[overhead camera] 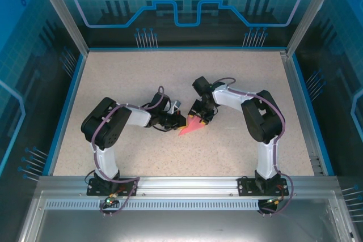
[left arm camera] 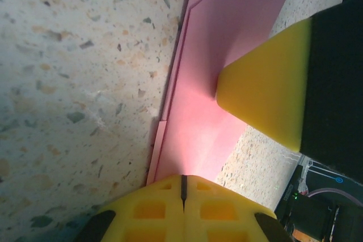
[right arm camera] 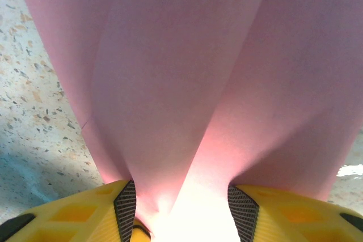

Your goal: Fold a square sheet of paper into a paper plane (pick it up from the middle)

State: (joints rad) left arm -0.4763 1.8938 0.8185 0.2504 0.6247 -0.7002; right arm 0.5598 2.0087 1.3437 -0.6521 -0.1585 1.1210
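Your left gripper (left arm camera: 182, 196) is pressed together on the paper plane's (overhead camera: 191, 127) edge at mid-worktop (overhead camera: 170, 83), while your right gripper (right arm camera: 181, 211) stands part-open over its folded layers. You look mid-fold; next, I judge, press the crease without tearing.

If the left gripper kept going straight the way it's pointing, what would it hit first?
Probably the right gripper's yellow finger, pressing on the pink paper just ahead of the shut left gripper; depth is unclear.

Robot lab cell: blue printed enclosure walls (overhead camera: 187, 4), speckled table (overhead camera: 142, 77), aluminium frame (overhead camera: 187, 188).
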